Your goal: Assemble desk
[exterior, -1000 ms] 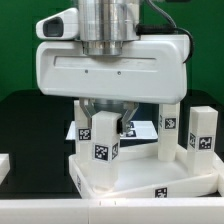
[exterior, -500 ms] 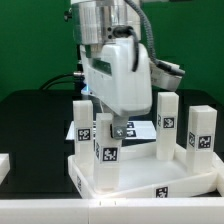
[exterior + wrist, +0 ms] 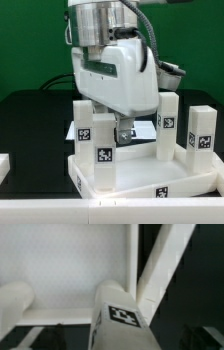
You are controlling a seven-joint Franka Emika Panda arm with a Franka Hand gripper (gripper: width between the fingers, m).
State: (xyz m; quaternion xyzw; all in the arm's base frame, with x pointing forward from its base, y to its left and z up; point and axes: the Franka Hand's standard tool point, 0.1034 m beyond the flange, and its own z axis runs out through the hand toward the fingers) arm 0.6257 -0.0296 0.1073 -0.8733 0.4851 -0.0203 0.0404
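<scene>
The desk tabletop [image 3: 150, 182] lies near the front of the black table, a white rimmed plate with several white tagged legs standing upright in its corners. The nearest leg [image 3: 103, 150] stands at the front left corner. My gripper [image 3: 121, 133] straddles that leg's top. In the wrist view the same leg [image 3: 125, 317] rises between my dark fingers [image 3: 20, 336], with a gap on each side, so the gripper [image 3: 115, 341] is open and holds nothing. Other legs stand at the back left [image 3: 83, 120], the middle right [image 3: 167, 125] and the far right [image 3: 202, 130].
The marker board [image 3: 143, 126] lies flat on the black table behind the tabletop. A white piece [image 3: 4, 165] sits at the exterior view's left edge. A green wall closes the back.
Over the last second my hand turned about an eighth of a turn above the front leg. My jaws have since spread apart off that leg, which stays upright.
</scene>
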